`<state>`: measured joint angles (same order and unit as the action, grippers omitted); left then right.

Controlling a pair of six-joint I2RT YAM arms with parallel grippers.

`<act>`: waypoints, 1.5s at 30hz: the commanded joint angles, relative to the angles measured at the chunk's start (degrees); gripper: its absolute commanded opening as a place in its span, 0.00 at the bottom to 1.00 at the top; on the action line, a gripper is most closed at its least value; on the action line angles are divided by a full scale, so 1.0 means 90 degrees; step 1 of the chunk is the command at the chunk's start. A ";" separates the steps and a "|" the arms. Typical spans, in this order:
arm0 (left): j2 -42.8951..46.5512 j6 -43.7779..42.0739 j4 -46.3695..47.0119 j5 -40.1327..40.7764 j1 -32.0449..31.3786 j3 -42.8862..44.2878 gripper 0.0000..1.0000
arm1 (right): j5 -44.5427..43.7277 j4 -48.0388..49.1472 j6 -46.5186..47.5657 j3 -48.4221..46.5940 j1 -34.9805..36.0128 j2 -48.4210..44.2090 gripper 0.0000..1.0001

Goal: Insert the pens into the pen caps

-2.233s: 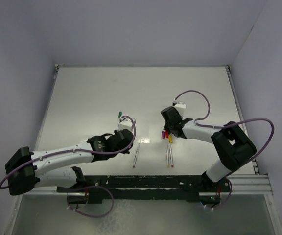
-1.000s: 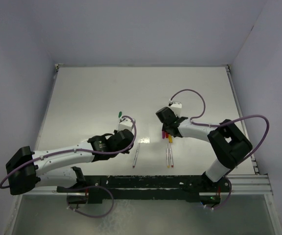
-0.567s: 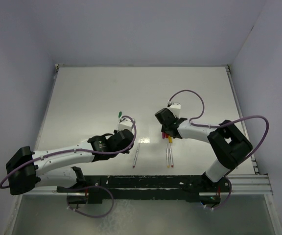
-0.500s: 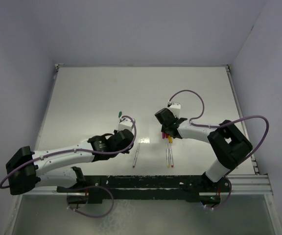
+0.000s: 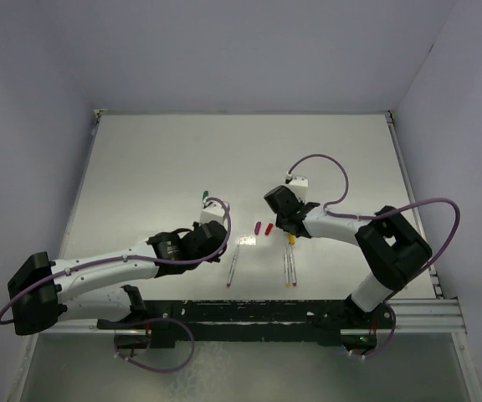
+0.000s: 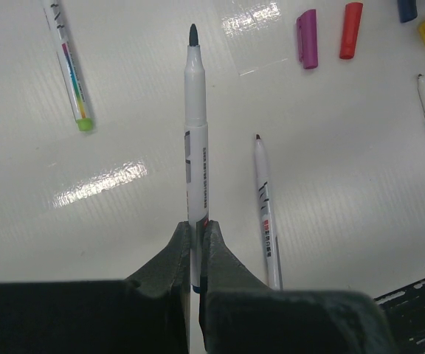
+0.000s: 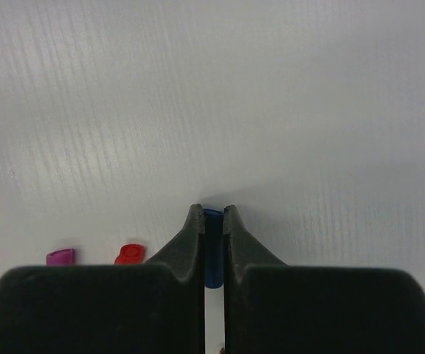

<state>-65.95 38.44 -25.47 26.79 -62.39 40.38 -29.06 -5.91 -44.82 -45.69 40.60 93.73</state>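
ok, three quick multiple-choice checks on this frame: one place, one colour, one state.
1. Where are the magenta cap and red cap?
A. Loose on the table, side by side
B. Pushed onto pens
C. Stacked on each other

2. What colour is the cap in the right tool?
A. Green
B. Blue
C. Yellow

3. What state is the left tool in?
A. Open, empty
B. Shut, empty
C. Shut on a pen

Answers:
1 A: the left wrist view shows both lying flat, clear of every pen.
2 B: blue shows between its fingers.
3 C: its fingers pinch the white barrel.
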 commanded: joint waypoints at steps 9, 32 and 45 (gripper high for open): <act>0.0240 0.0099 0.0017 0.0188 -0.0021 -0.0021 0.00 | 0.0009 -0.1735 0.0143 0.0157 0.0055 0.0103 0.00; 0.0358 -0.0886 0.3106 -0.1151 -0.0021 -0.0805 0.00 | 0.0762 0.2006 0.2265 0.0946 0.0050 -0.3445 0.00; 0.0229 -0.0406 0.5543 -0.2610 -0.0021 -0.1329 0.00 | 0.1712 0.4810 0.2303 0.1849 0.0056 -0.4044 0.00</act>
<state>-64.05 32.38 12.49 9.13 -62.39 29.34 -17.04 24.40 -25.02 -29.89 40.86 58.76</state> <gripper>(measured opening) 0.034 0.040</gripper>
